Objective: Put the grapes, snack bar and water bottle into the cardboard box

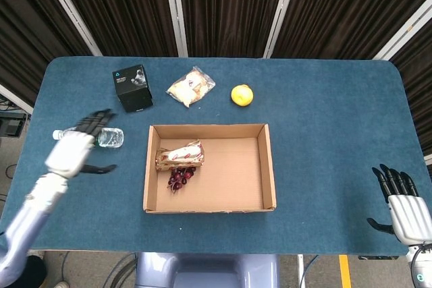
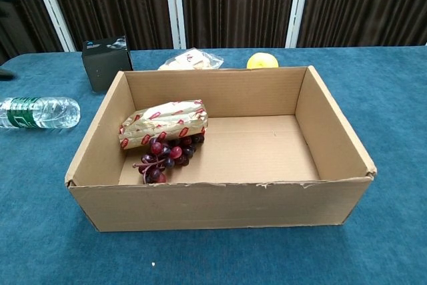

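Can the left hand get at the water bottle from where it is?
Probably yes: the left hand hovers open right over the water bottle, which lies on its side on bare table, clear of the cardboard box.

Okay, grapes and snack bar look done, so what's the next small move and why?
Probably lower the left hand onto the bottle and close the fingers around it. The bottle lies on its side on the table, left of the box, while the hand hovers over it holding nothing.
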{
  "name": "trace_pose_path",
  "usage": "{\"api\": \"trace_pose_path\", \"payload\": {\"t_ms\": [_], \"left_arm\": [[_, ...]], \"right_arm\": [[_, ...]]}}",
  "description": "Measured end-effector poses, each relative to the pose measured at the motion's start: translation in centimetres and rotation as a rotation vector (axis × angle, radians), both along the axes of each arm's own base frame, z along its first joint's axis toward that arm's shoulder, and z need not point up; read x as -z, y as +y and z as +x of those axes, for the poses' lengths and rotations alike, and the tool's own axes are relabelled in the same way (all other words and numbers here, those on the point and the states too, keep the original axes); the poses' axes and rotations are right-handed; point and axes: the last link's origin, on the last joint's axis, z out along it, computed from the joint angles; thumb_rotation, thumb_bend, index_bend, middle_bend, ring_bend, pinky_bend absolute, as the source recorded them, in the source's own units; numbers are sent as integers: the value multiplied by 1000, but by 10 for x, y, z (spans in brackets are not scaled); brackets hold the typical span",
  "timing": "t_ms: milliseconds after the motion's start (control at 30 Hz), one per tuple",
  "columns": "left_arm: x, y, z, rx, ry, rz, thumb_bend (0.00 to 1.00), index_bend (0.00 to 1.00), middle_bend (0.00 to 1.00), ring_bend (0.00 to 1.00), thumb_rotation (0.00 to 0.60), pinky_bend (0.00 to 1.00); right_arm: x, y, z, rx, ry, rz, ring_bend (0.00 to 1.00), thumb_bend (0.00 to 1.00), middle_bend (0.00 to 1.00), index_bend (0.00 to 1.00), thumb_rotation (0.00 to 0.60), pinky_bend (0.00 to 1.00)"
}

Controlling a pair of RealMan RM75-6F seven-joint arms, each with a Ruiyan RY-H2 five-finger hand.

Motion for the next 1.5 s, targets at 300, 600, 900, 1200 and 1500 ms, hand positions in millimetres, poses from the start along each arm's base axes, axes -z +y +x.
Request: {"api": "trace_pose_path", "payload": {"t_ms": [300, 600, 900, 1200, 1500], "left_arm": [[-10, 0, -77, -185, 125, 59, 0, 44, 0, 0, 564, 116], [5, 14, -117, -297, 183, 56, 0, 50, 0, 0, 564, 117], [23, 50, -133, -357, 229, 41, 38, 77, 0, 0, 566, 117], [53, 87, -128, -370, 266, 6, 42, 118, 0, 0, 563, 133], [86, 103, -117, -361, 303, -26, 317, 510, 309, 301, 593, 435]], "right_arm": [[5, 4, 5, -15, 2, -10, 0, 0, 0, 0, 600, 0], [5, 2, 5, -6, 7, -16, 0, 0, 0, 0, 600, 0], [9, -1, 3, 11, 23, -17, 0, 0, 0, 0, 600, 0], [15, -8, -1, 39, 38, -6, 0, 0, 0, 0, 600, 0], [14, -11, -3, 47, 37, -6, 0, 0, 0, 0, 600, 0]]}}
